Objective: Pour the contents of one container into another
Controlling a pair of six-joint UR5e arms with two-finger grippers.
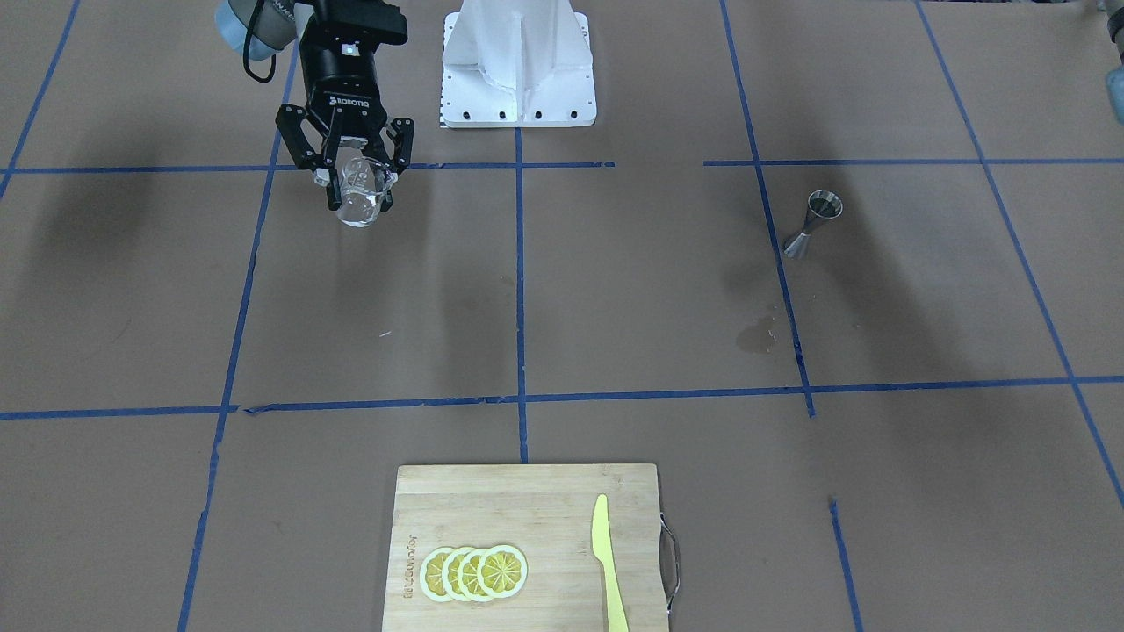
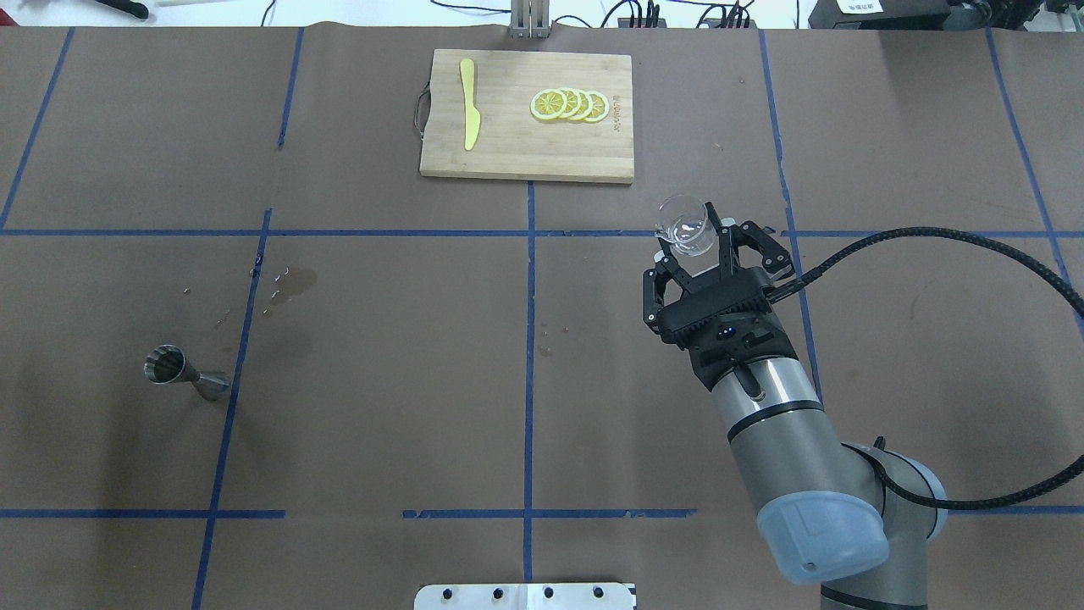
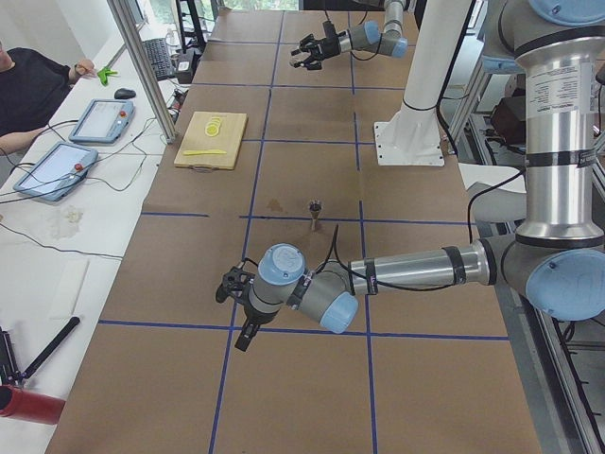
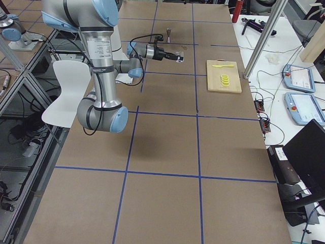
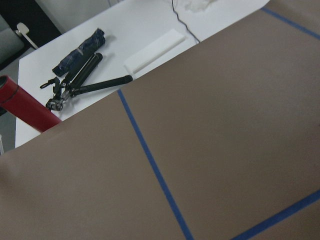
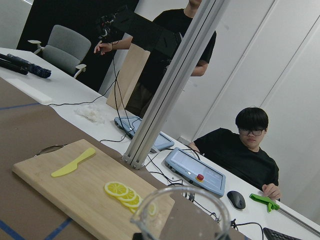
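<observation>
My right gripper (image 2: 696, 247) is shut on the small clear cup (image 2: 683, 222), holding it above the table on my right side. The front view shows that same gripper (image 1: 356, 175) with the cup (image 1: 358, 200) hanging below its fingers, and the cup's rim (image 6: 182, 210) fills the bottom of the right wrist view. The steel hourglass jigger (image 2: 182, 371) stands upright far off on my left side (image 1: 812, 224). My left gripper (image 3: 230, 284) appears only in the exterior left view, low over the table, and it is open.
A wooden cutting board (image 2: 525, 157) at the far middle carries a yellow knife (image 2: 468, 114) and lemon slices (image 2: 569, 104). A wet stain (image 2: 292, 282) marks the paper near the jigger. The white robot base (image 1: 518, 66) stands at the near edge.
</observation>
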